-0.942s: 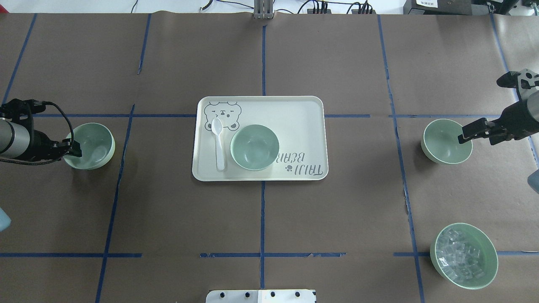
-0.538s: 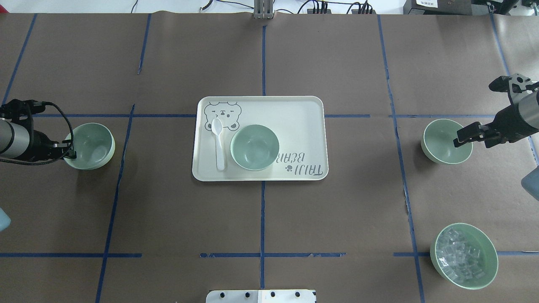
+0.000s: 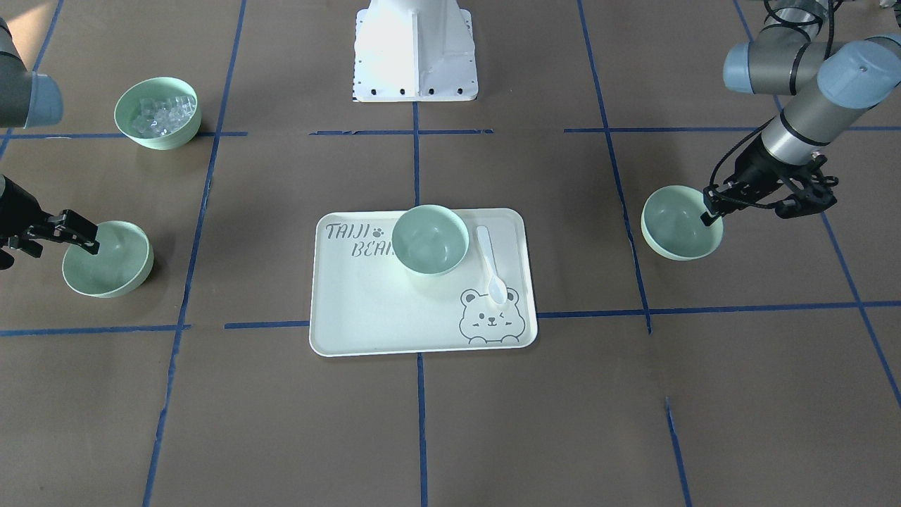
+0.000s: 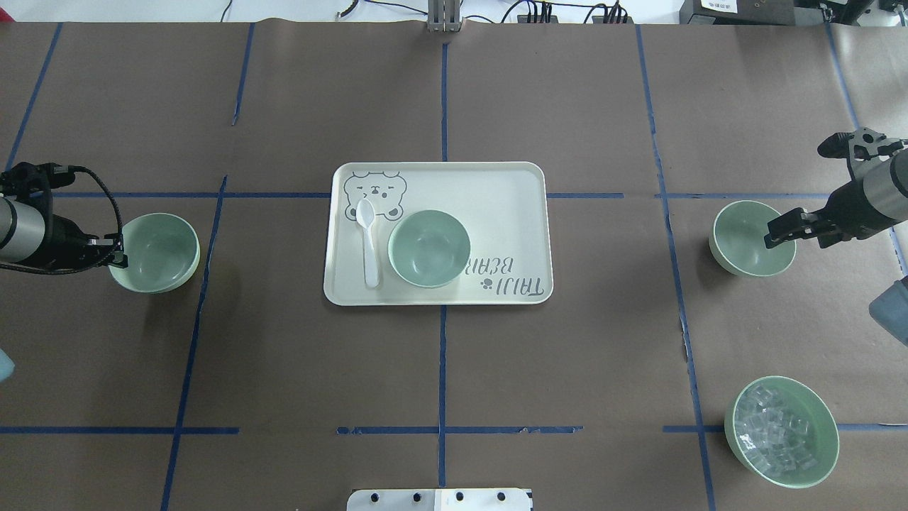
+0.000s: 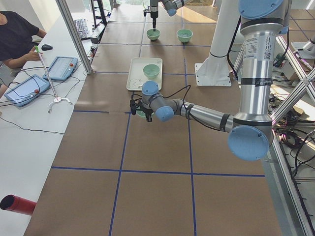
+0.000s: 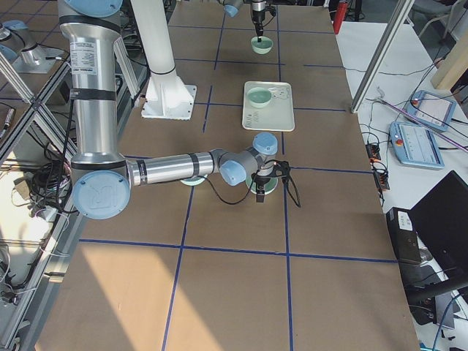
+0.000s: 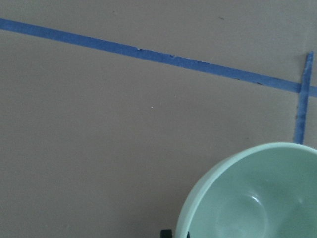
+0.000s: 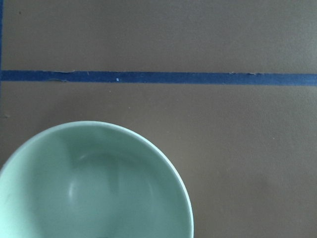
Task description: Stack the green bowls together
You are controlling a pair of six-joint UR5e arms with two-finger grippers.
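Note:
Four pale green bowls show. The left bowl (image 4: 157, 252) (image 3: 679, 224) has my left gripper (image 4: 117, 255) (image 3: 707, 213) shut on its outer rim. It fills the lower right of the left wrist view (image 7: 257, 198). The right bowl (image 4: 748, 238) (image 3: 109, 259) rests on the table. My right gripper (image 4: 773, 234) (image 3: 86, 239) hangs at its outer rim, apparently open across it. The right wrist view shows that bowl (image 8: 89, 183) but no fingers. The middle bowl (image 4: 429, 248) (image 3: 430, 239) sits upright on the tray.
The pale bear-print tray (image 4: 496, 206) (image 3: 366, 303) lies at the table's centre, with a white spoon (image 4: 368, 241) beside the middle bowl. A green bowl with clear cubes (image 4: 781, 431) (image 3: 158, 113) stands near the robot's right. Blue tape lines cross the brown table.
The left bowl has shifted slightly to the right with my left gripper on its rim. My right gripper has moved down and inward to the right bowl's rim. That bowl has not moved.

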